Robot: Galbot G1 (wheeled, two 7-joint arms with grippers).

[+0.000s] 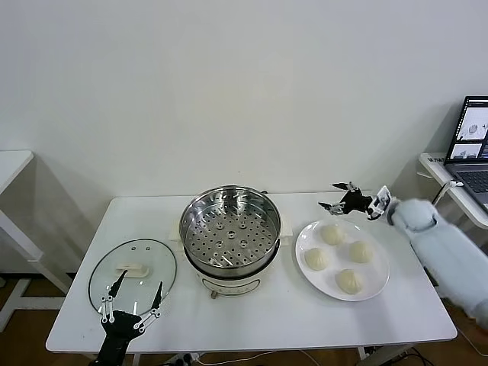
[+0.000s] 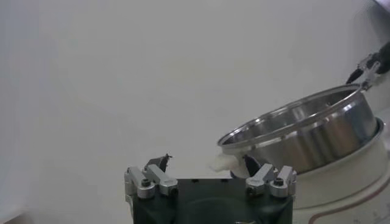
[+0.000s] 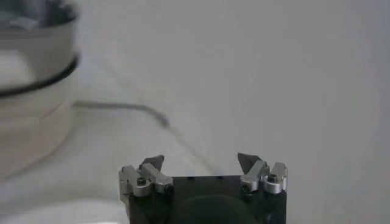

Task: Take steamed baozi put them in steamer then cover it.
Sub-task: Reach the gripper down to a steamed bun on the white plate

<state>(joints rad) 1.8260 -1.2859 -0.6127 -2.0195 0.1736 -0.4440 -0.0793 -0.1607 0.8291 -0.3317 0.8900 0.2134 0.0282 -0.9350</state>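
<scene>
While four pale pleated steamed baozi await loading, right claw hovers released.
Descend centrally on one; left claw released, front-left tabletop corner.

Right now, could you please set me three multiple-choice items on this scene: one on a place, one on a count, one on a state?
1. Where does the cover lie?
A. on the steamer
B. on the table, on the robot's left of the steamer
C. on the plate

2. How many steamed baozi are on the plate?
A. two
B. three
C. four

3. What is in the steamer?
A. nothing but its perforated tray
B. one bun
C. the lid's handle

Answers:
1 B, the glass lid lies flat by the left gripper.
2 C, four buns lie on the plate by the open right gripper.
3 A, only bare holes show.
</scene>
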